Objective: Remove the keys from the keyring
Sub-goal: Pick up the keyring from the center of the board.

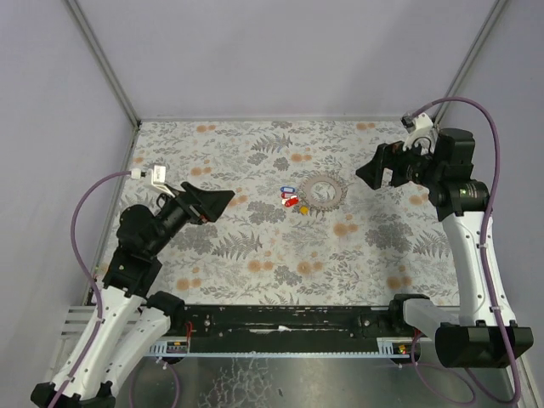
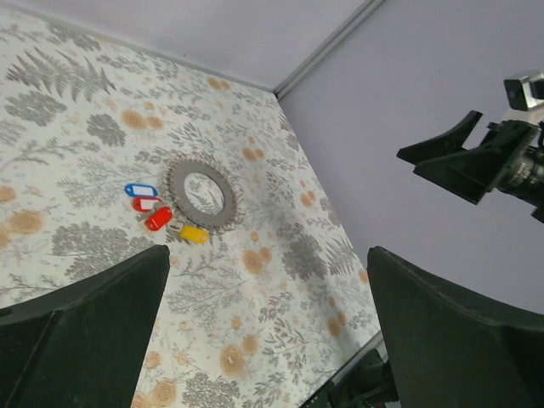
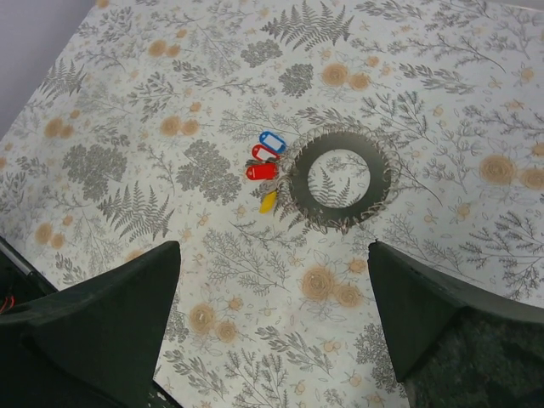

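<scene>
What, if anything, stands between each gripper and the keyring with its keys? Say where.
Nothing visible does. The keyring lies flat on the table, the keys clustered at its left edge in the top view. The left gripper and right gripper, both open, hang on either side, apart from it, with only bare patterned table between.

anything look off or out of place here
Nothing stands out. The keyring lies flat on the table, the keys bunched at its edge. The left pincer and right pincer are open, well clear of them.
</scene>
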